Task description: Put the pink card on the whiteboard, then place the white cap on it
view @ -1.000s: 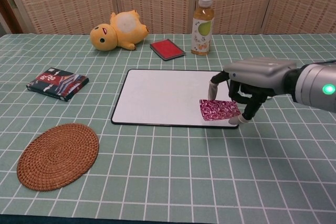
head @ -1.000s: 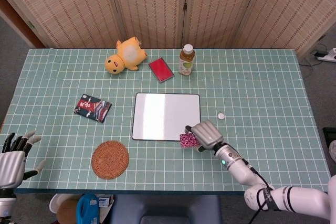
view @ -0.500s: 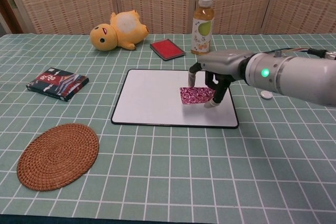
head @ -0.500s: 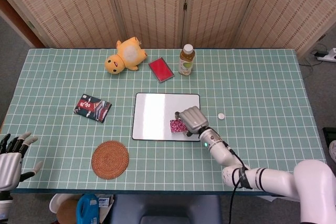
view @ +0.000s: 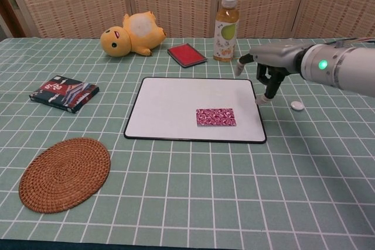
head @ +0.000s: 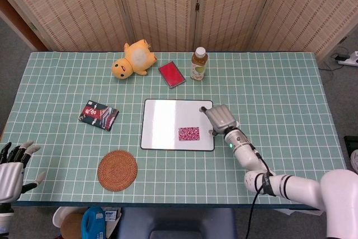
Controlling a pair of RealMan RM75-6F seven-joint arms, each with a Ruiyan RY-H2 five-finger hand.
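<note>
Right hand (view: 265, 73) has let go of the pink card (view: 216, 116). Its fingers hang apart and hold nothing. A moment ago it was carrying the card over the whiteboard (view: 170, 106). Now the card lies flat on the board, down and to the left of the hand. The hand has moved up past the board's right edge. So the first job looks done. The white cap (view: 297, 105) sits on the table just right of the hand, and picking it up comes next. Left hand (head: 12, 166) waits far away, open.
</note>
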